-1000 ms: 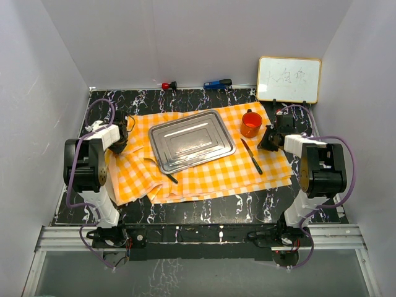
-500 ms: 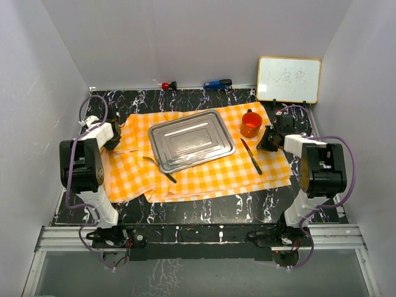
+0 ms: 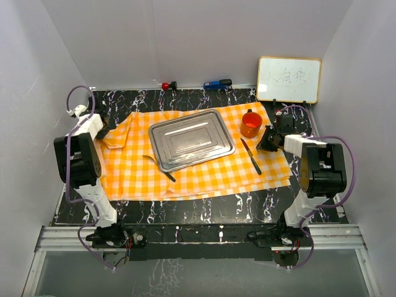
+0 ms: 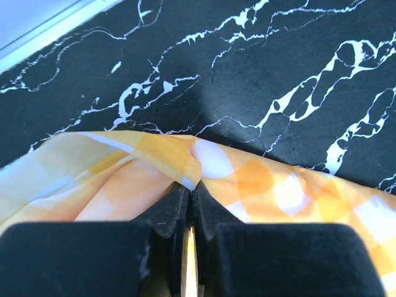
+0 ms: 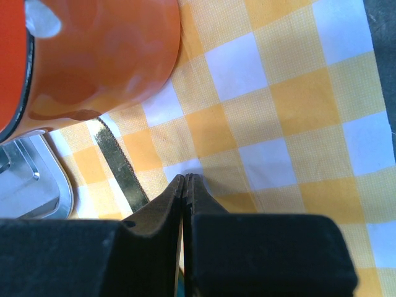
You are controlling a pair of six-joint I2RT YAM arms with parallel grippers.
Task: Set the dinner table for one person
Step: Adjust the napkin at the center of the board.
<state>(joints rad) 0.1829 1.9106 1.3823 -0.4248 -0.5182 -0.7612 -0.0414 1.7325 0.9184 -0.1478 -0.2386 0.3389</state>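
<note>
Overhead view of a dinner table (image 3: 204, 210), a black tabletop veined in white, boxed in by walls at 9, 12 and 3 o'clock. An orange-and-white checked cloth (image 3: 204, 176) covers its middle. Bare tabletop shows widest along the 12 and 6 o'clock edges.

At 9 o'clock the left gripper (image 3: 104, 125) sits at the cloth's left edge, near the wall, jaws clamped on a raised fold of cloth. In its wrist view, bare tabletop lies just beyond the pinched fold.

A fork (image 3: 159, 167) lies at 7 o'clock of a steel tray (image 3: 192, 141) resting mid-cloth. An orange cup (image 3: 251, 124) stands at the tray's 2 o'clock and a knife (image 3: 252, 156) lies at its 4 o'clock.

The right gripper (image 3: 266, 139) is just right of the cup and knife, jaws together, tips down at the cloth. No cloth is caught. Bare tabletop lies at its 3 o'clock.

A whiteboard (image 3: 289, 79) leans in the far right corner.
</note>
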